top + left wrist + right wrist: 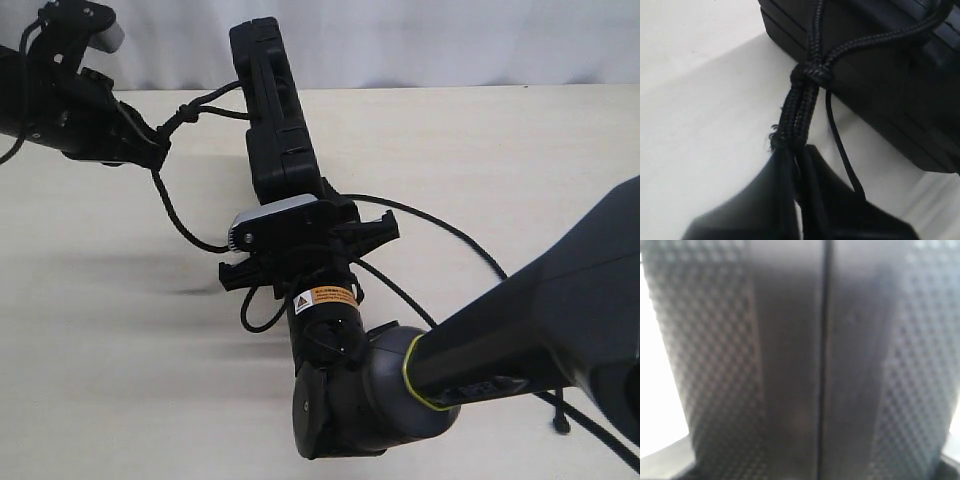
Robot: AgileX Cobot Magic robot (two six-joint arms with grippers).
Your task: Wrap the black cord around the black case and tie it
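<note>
The tying step is judged to be in hand. The cord (pixel 166 206) is looped round the case (pixel 275 110), and a knot (pixel 186 114) is seen just beside the case. The case is held upright above the middle of the worktop (pixel 500 150) and is tilted a little. Its lower end does not rest on the worktop.

The left gripper (pixel 155 140) is clenched tight on the cord. In the left wrist view two strands of cord (pixel 800 115) are pinched side by side in the gripper (pixel 796 167), just behind the knot (pixel 810 75). The knot sits close to the case (pixel 890 75).

The right gripper (pixel 305 225) is set about half open, and the lower end of the case is grasped in it. In the right wrist view the case (pixel 825 360) is seen pressed between the two dotted pads (pixel 715 365).

More of the cord is trailed over the worktop to the right, and its small end (pixel 560 425) lies near the right arm.

Next, the two strands most likely need to be pulled away from the case, so that the knot is drawn snug. The case should be kept firm in the right gripper while this is done. The pull should be slow, so that the strands are not slipped out of the left gripper.
</note>
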